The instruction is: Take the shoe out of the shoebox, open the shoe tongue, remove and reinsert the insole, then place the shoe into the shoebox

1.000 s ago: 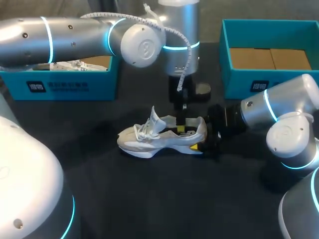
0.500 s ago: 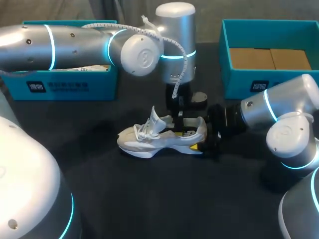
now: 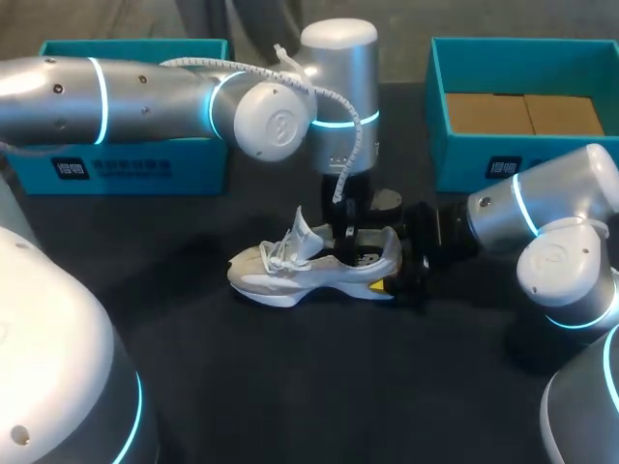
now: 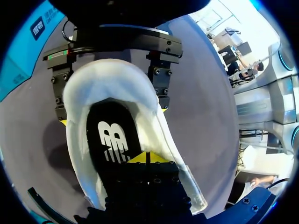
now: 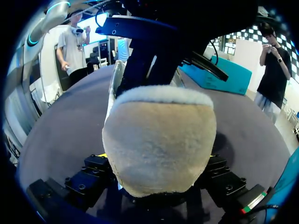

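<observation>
A white shoe lies on its sole mid-table, toe to the left, with its tongue standing up. My right gripper comes in from the right and holds the heel; in the right wrist view the padded heel sits between its fingers. My left gripper hangs from above with its shut yellow tips down in the shoe's opening. In the left wrist view those tips rest at the black insole, and I cannot tell whether they pinch it.
A teal shoebox stands at the back left, partly behind my left arm. A second teal box with brown cardboard inside stands at the back right. The dark tabletop stretches in front of the shoe.
My left arm has come down and nearer, bringing its shut gripper from above the shoe into its opening. The shoe and the right arm have not moved.
</observation>
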Robot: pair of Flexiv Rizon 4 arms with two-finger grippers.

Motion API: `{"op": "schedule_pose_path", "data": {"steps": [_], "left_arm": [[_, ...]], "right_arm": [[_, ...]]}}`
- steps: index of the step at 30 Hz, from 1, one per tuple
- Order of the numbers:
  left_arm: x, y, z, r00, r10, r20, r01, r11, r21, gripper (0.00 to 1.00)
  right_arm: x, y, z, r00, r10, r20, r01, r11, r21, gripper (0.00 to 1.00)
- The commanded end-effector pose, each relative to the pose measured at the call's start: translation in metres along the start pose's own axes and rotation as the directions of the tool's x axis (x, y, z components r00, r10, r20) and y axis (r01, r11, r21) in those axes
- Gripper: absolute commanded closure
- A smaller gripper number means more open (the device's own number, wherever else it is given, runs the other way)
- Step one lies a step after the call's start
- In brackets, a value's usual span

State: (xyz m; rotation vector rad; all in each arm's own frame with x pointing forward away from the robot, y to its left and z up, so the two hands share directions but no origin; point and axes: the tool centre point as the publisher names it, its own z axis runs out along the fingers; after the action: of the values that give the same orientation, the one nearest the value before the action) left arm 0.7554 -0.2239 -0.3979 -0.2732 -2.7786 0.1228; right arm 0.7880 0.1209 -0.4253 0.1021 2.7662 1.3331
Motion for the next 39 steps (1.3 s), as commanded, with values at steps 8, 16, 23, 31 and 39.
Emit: {"op": "schedule_pose_path", "data": {"steps": [8,16,23,31,39], "left_arm": [[0.002,-0.002,0.009,1.0,0.013,0.005,-0.013,1.0,-0.008,0.58],[-0.001,-0.002,0.02,1.0,0.012,0.022,-0.011,0.999,-0.034,0.58],[-0.01,0.003,0.032,0.989,-0.034,0.143,0.04,0.998,-0.04,0.45],[-0.021,0.012,0.04,0.982,-0.041,0.186,0.049,0.998,-0.04,0.53],[-0.034,0.019,0.047,0.984,-0.031,0.175,0.036,0.999,-0.028,0.85]], "right_arm": [[0.0,0.001,0.002,1.0,0.001,0.002,-0.001,1.0,0.004,1.0],[0.0,0.001,0.002,1.0,0.001,0.002,-0.001,1.0,0.004,1.0],[0.0,0.001,0.002,1.0,0.001,0.002,-0.001,1.0,0.004,1.0],[0.0,0.001,0.002,1.0,0.001,0.002,-0.001,1.0,0.004,1.0],[0.0,0.001,0.002,1.0,0.001,0.002,-0.001,1.0,0.004,1.0]]}}
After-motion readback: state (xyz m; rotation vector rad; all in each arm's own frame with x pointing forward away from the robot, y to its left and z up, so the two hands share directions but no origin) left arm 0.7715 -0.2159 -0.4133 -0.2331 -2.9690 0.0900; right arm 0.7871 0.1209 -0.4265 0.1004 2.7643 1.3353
